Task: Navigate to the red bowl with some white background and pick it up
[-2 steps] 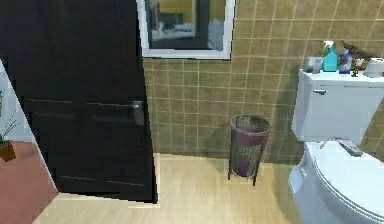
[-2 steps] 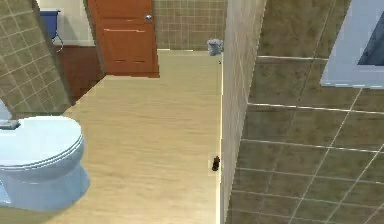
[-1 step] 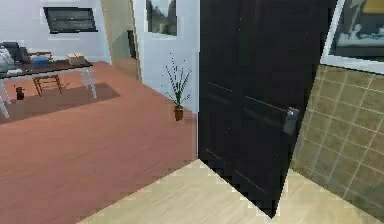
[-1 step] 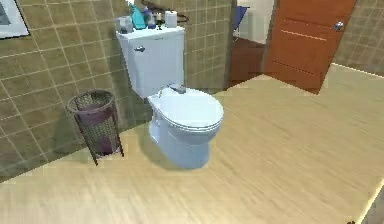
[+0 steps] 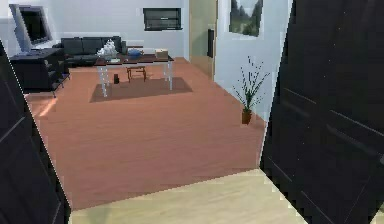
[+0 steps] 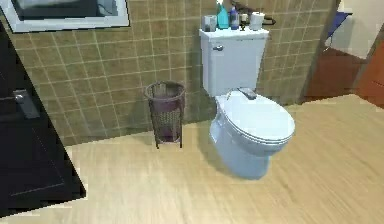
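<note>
Claw state: can't tell. Bowl probably among the small things (image 5: 108, 47) on the far table (image 5: 152, 59), ahead past the dark doors (image 5: 330, 120), toward the forward view's left.

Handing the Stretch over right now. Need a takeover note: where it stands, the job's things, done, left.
Position: in a bathroom, with a toilet and a wire bin on the arm side. Ahead, past a dark door, is a living room.
Job's things: the small items on the table are too small to name. The bowl may be among them.
Done: table not yet approached.
Left: drive to the table, find the red-and-white bowl, pick it up.
</note>
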You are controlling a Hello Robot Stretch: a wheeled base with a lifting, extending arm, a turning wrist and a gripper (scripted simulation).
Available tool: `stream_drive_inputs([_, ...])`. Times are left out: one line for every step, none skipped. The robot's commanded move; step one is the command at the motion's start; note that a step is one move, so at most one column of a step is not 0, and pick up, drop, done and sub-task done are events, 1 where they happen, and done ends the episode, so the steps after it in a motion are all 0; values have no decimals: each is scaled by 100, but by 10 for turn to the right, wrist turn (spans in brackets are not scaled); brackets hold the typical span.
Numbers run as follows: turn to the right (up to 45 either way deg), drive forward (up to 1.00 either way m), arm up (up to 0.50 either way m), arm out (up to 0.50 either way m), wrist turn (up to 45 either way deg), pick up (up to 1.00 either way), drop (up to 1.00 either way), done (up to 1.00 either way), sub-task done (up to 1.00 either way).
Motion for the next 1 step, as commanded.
stream_drive_inputs([0, 100, 0, 0, 0, 0, 0, 0, 0])
